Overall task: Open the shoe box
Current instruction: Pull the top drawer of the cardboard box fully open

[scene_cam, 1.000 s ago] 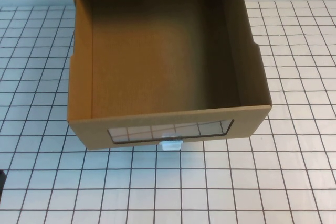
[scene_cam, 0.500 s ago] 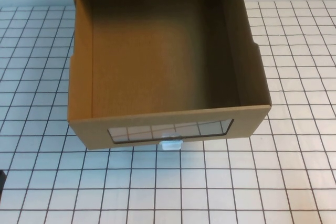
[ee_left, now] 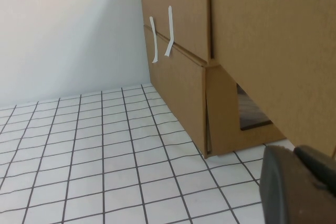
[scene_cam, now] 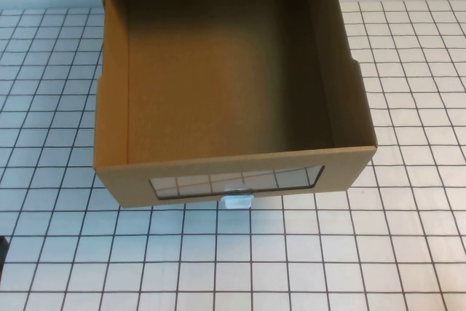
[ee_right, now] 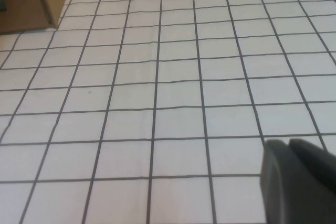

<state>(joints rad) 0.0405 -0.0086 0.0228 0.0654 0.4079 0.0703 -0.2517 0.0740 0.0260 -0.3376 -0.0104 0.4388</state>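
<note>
The box (scene_cam: 349, 107) is plain brown corrugated cardboard, square-cornered, and stands at the middle and far side of the table (scene_cam: 408, 253). Its drawer (scene_cam: 111, 114) is slid out toward the robot. The drawer is a deep open tray with smooth, matte walls, and nothing lies in it. The front panel has a long, narrow window (scene_cam: 237, 180) of clear film through which the table's grid shows. A small pale tab (scene_cam: 239, 199) sticks out just under the window's lower edge. Two thin white strips (ee_left: 160, 40) cross a seam on the box's left side. The table is glossy white, ruled in dark lines into squares.

The left gripper (ee_left: 295, 153) is dark grey and rounded. It hangs low just beside the box's left side, its fingers pressed together and holding nothing. The right gripper (ee_right: 289, 144), of the same dark make, is low over bare table to the right of the box, well apart from it. Its fingers are also pressed together with nothing between them.
</note>
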